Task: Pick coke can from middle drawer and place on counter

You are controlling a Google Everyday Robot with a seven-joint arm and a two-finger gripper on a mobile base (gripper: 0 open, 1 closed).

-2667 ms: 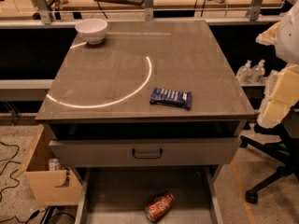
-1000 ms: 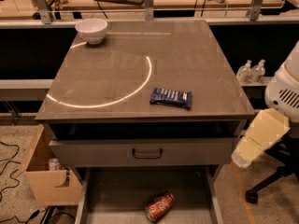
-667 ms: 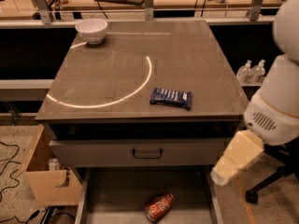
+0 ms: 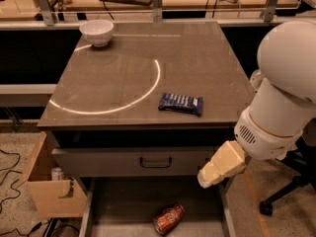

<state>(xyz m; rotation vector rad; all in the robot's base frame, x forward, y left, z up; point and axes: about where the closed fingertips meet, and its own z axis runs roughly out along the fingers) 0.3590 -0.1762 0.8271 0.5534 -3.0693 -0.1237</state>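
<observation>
The coke can [image 4: 169, 218] lies on its side on the grey floor of the open middle drawer [image 4: 118, 206], near the drawer's centre at the bottom of the view. The counter [image 4: 118, 78] is the glossy grey-brown top with a pale arc. My gripper [image 4: 220, 165] is the cream-coloured end of the white arm [image 4: 281, 98]. It hangs at the right of the cabinet, over the drawer's right rail, above and to the right of the can and apart from it. It holds nothing that I can see.
A dark-blue snack wrapper [image 4: 181, 103] lies near the counter's front right. A white bowl [image 4: 97, 32] stands at its back left. A closed drawer front with a dark handle [image 4: 155, 162] sits above the open drawer. A cardboard box [image 4: 49, 191] stands at left, a chair base [image 4: 284, 196] at right.
The arm has swung in from the right edge, down and to the left, bringing the gripper from beside the counter to the open drawer's right side. The can has not moved.
</observation>
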